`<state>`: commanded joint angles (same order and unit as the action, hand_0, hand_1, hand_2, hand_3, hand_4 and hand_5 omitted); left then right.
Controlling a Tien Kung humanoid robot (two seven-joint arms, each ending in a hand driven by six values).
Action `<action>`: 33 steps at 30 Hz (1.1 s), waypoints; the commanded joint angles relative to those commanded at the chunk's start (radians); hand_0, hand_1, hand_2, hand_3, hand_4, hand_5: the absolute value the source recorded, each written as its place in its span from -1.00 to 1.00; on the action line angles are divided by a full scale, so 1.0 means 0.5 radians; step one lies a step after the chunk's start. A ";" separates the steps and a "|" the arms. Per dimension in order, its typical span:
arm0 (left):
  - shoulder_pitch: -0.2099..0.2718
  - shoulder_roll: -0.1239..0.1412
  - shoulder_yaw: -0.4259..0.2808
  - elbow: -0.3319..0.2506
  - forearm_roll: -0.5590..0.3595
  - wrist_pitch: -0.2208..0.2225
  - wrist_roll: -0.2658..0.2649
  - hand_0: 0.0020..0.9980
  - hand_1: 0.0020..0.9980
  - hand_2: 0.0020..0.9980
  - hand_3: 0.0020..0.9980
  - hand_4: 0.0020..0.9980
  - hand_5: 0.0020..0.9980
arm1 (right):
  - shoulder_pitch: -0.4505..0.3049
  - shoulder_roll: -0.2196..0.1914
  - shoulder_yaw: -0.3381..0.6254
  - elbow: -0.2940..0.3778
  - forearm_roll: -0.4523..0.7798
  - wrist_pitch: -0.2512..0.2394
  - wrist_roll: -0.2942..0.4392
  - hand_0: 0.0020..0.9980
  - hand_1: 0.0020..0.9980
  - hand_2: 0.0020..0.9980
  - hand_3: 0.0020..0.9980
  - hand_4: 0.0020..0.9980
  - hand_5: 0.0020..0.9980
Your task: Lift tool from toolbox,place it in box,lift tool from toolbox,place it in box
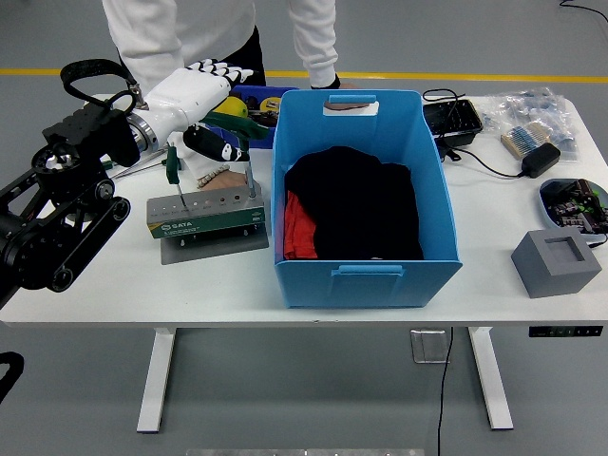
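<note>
The grey-green toolbox (204, 215) stands left of the big blue box (366, 280), which holds black and red cloth. A green T-handle tool (249, 133) stands upright in the toolbox's right end, and a smaller green-handled tool (172, 164) stands at its left end. My left hand (201, 99), white with black joints, hovers over the T-handle with its fingers (220, 68) extended and its thumb (215, 143) pointing right; it holds nothing. A person's hand (215, 177) rests on the toolbox behind the tools. The person's other hand (340, 85) is at the blue box's far rim.
A small blue bin (271, 96) with yellow items sits behind the toolbox. A black tray (452, 121), a power adapter (538, 160), plastic bags (534, 106), a round device (576, 202) and a grey block (557, 262) are on the right.
</note>
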<state>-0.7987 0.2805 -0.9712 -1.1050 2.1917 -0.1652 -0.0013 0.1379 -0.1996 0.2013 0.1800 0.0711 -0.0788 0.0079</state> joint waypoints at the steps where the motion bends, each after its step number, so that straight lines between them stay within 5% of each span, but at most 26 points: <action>1: -0.030 -0.005 0.017 0.043 -0.016 -0.020 0.008 0.84 0.78 0.63 0.59 1.00 -0.32 | 0.001 -0.001 -0.008 0.000 0.008 0.000 0.001 0.48 0.47 0.57 0.24 0.67 0.49; 6: -0.144 -0.046 0.074 0.246 -0.062 -0.080 0.035 0.84 0.78 0.63 0.59 1.00 -0.32 | 0.005 -0.003 -0.060 0.000 0.049 0.002 0.006 0.48 0.47 0.57 0.24 0.67 0.49; 7: -0.163 -0.056 0.083 0.279 -0.068 -0.094 0.044 0.61 0.52 0.38 0.43 1.00 -0.31 | 0.006 -0.004 -0.073 0.000 0.059 0.003 0.008 0.48 0.47 0.57 0.23 0.67 0.49; 12: -0.228 -0.098 0.125 0.392 -0.106 -0.159 0.104 0.61 0.52 0.38 0.43 1.00 -0.31 | 0.009 -0.007 -0.095 0.000 0.072 0.003 0.010 0.48 0.47 0.57 0.23 0.67 0.49; 13: -0.237 -0.107 0.132 0.413 -0.114 -0.162 0.111 0.43 0.31 0.19 0.31 1.00 -0.14 | 0.010 -0.007 -0.096 0.000 0.072 0.002 0.011 0.48 0.47 0.56 0.23 0.67 0.49; 18: -0.266 -0.137 0.169 0.489 -0.160 -0.153 0.135 0.43 0.31 0.19 0.31 1.00 -0.14 | 0.011 -0.006 -0.142 0.000 0.112 -0.002 0.015 0.48 0.47 0.56 0.23 0.67 0.49; 19: -0.267 -0.140 0.175 0.499 -0.183 -0.146 0.147 0.07 0.05 -0.05 0.17 1.00 0.18 | 0.011 -0.005 -0.156 0.000 0.125 -0.004 0.016 0.48 0.47 0.56 0.23 0.67 0.50; 24: -0.266 -0.150 0.205 0.547 -0.289 -0.101 0.168 0.07 0.05 -0.05 0.17 1.00 0.18 | 0.012 -0.003 -0.208 0.000 0.169 -0.010 0.020 0.48 0.47 0.56 0.23 0.67 0.50; 25: -0.267 -0.152 0.218 0.557 -0.302 -0.095 0.170 -0.19 -0.18 -0.27 0.03 1.00 0.36 | 0.011 -0.003 -0.208 0.001 0.167 -0.011 0.019 0.48 0.47 0.56 0.23 0.67 0.49; 30: -0.280 -0.165 0.278 0.584 -0.312 -0.074 0.179 -0.19 -0.18 -0.27 0.03 1.00 0.36 | 0.010 -0.002 -0.192 0.002 0.144 -0.015 0.014 0.48 0.47 0.56 0.23 0.67 0.49; 31: -0.286 -0.170 0.292 0.591 -0.314 -0.071 0.184 -0.37 -0.44 -0.43 -0.19 1.00 0.49 | 0.010 -0.002 -0.187 0.003 0.136 -0.016 0.012 0.48 0.47 0.56 0.23 0.67 0.49; 33: -0.294 -0.178 0.313 0.602 -0.318 -0.060 0.192 -0.37 -0.44 -0.43 -0.19 1.00 0.49 | 0.009 -0.002 -0.181 0.003 0.125 -0.017 0.010 0.48 0.47 0.56 0.23 0.67 0.49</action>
<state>-0.9458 0.1917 -0.8148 -0.8042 2.0328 -0.1950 0.0946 0.1426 -0.2007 0.1109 0.1815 0.1336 -0.0872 0.0129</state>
